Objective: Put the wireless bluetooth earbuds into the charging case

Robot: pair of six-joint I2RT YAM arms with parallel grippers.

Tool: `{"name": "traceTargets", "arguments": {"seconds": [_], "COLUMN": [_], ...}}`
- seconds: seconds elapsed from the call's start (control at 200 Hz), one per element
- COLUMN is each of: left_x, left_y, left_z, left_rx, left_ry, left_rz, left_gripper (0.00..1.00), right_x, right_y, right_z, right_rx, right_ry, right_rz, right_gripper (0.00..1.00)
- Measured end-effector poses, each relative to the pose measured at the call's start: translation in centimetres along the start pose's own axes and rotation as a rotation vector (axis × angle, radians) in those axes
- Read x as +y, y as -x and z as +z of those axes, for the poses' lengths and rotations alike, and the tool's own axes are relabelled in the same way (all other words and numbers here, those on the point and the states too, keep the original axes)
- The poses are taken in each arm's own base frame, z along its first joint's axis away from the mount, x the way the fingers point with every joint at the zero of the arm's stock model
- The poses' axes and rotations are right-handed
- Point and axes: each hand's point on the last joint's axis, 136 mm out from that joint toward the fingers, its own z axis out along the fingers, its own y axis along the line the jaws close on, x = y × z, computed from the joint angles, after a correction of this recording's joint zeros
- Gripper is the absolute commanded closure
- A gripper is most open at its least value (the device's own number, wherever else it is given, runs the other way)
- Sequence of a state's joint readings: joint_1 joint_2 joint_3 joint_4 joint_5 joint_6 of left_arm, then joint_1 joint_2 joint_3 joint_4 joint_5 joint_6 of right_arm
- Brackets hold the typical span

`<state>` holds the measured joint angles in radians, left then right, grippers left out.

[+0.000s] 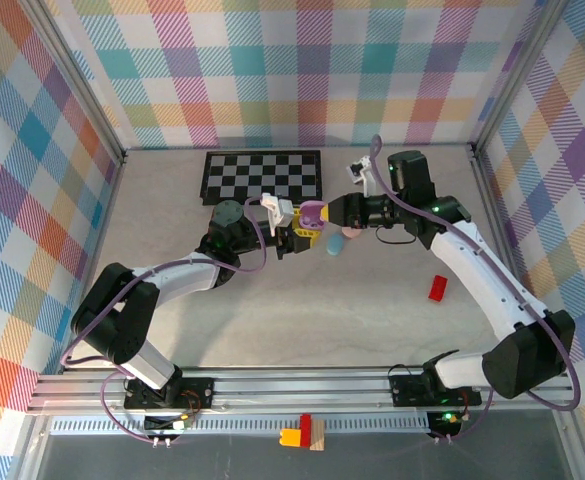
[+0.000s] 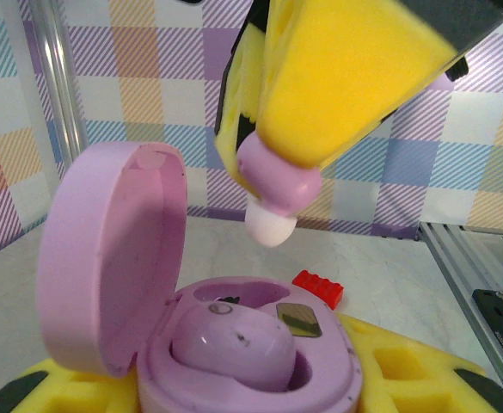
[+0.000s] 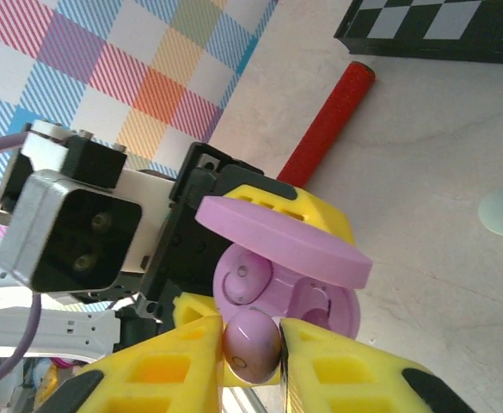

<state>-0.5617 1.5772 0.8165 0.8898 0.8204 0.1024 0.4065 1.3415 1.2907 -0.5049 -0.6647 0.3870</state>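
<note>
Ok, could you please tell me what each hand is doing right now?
Left hand: closed, holding the open lilac charging case.
Right hand: closed, holding a lilac earbud.

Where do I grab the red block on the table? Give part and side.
Take the red block across its two long sides, coming straight down from above: it lies flat on the table, slanted, so turn the jaws to match.

Black-and-white checkerboard [image 1: 262,176] flat on the table [image 1: 372,330], beyond and left of the right gripper [image 1: 324,214]. Red block [image 1: 438,288] right of it, nearer the bases, well apart. Red-and-yellow blocks [image 1: 302,433] at front rail [image 1: 272,388].
</note>
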Motion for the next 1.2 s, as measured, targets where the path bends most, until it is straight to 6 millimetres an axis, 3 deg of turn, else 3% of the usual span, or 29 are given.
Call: {"name": "traceTargets", "arguments": {"seconds": [0.545, 0.985, 1.205], "left_x": [0.1, 0.3, 0.3], "left_y": [0.4, 0.6, 0.7], "left_z": [0.1, 0.1, 0.1], "left_rx": [-0.006, -0.013, -0.013], "left_ry": [0.003, 0.010, 0.015], "left_rz": [0.005, 0.005, 0.005], "left_gripper": [0.64, 0.64, 0.64], "right_x": [-1.6, -2.0, 0.0], "right_y": [-0.7, -0.3, 0.9], "right_z": [1.2, 1.0, -0.8], "right_rx": [0.046, 0.023, -0.060], "right_ry": [-0.019, -0.052, -0.031], "right_rz": [0.038, 0.036, -0.039], "right_gripper": [0.77, 0.54, 0.44]}}
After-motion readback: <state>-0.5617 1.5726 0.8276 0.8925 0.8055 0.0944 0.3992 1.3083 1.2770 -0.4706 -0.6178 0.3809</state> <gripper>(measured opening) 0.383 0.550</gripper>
